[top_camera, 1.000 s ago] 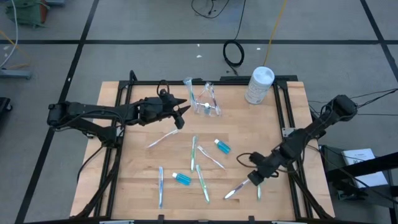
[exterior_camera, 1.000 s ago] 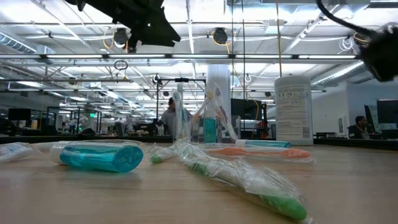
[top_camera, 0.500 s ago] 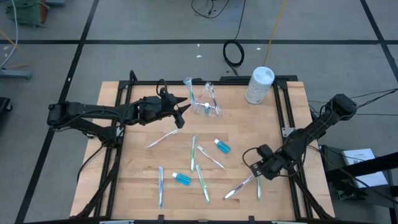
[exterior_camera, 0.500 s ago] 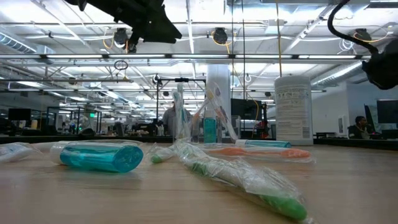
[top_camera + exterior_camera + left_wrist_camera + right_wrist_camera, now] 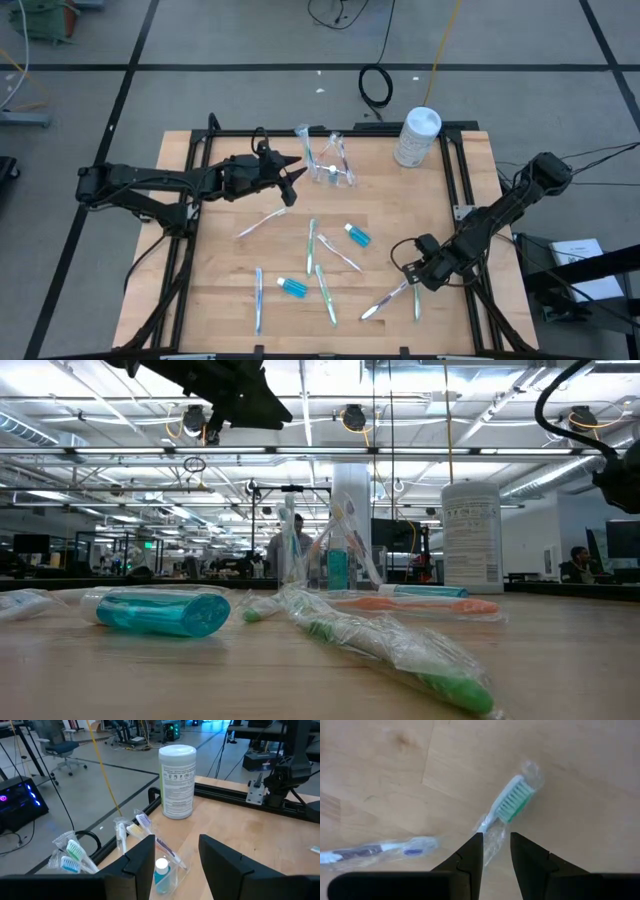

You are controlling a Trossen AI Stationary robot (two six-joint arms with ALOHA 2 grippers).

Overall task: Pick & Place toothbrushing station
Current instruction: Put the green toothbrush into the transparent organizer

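The small clear plastic cup [image 5: 332,172] stands near the far edge of the light wooden table [image 5: 220,290], toward the middle of that edge, with several wrapped toothbrushes leaning out of it and a short blue white-capped tube [image 5: 161,872] upright inside. From the low view the cup [image 5: 338,565] rises behind the loose items. Spread flat over the middle of the table are more slim toothbrushes in clear wrappers: a white one [image 5: 263,221] nearest the cup, a green one [image 5: 311,244] beside a pale one [image 5: 339,253], a blue one [image 5: 258,298] toward the near left, and another green one [image 5: 326,294] close to it. Two short blue tubes with white caps lie among them, one [image 5: 357,236] near the centre and one [image 5: 292,287] nearer the front edge.

The right gripper [image 5: 496,851] hangs low over the near right part of the table, its fingers slightly parted and straddling the wrapper of a green-bristled white toothbrush [image 5: 507,803] that lies on the wood; whether the fingers press on it I cannot tell. A purple-handled wrapped toothbrush [image 5: 370,852] lies just beside it.

The left gripper [image 5: 176,851] hovers above the table just left of the cup, fingers spread and empty, pointing at the cup.

A large white round-lidded canister [image 5: 417,136] stands at the far right corner of the table, well apart from the cup
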